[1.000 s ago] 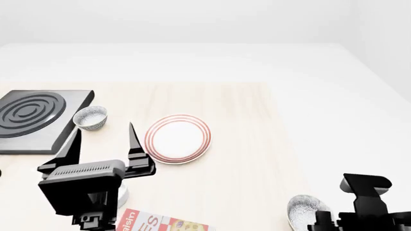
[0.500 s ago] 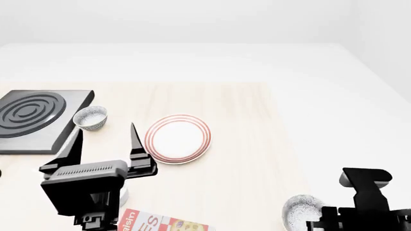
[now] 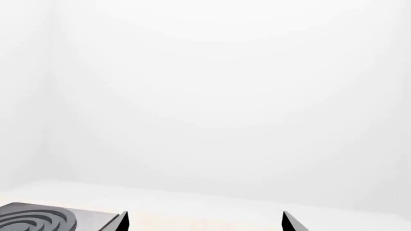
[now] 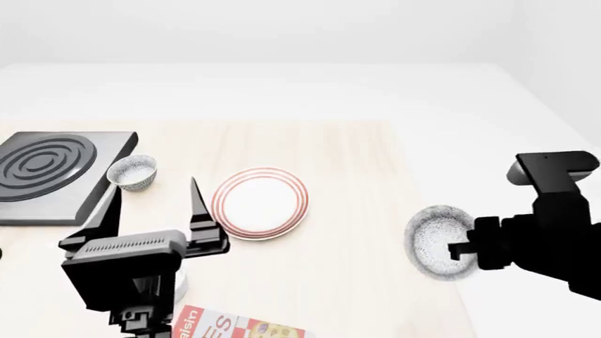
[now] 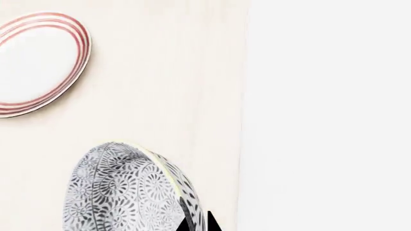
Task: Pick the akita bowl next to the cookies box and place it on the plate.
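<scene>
Currently the right gripper (image 4: 466,248) is clamping the rim of the akita bowl (image 4: 434,241), carrying it tipped on edge above the table's (image 4: 348,169) right side. From it, the plate (image 4: 260,203) is lying to the left, near the table's middle, well apart, so the right arm is facing a leftward carry. The left gripper (image 4: 155,204) is standing wide, empty, beside the plate. Two speckled bowls are showing, counting the second bowl (image 4: 132,172) by the stove (image 4: 47,172), plus one plate and one cookies box (image 4: 235,327).

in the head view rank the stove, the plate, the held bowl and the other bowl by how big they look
1. Stove
2. Plate
3. Held bowl, lifted nearer the camera, so its size is unsure
4. Other bowl
</scene>
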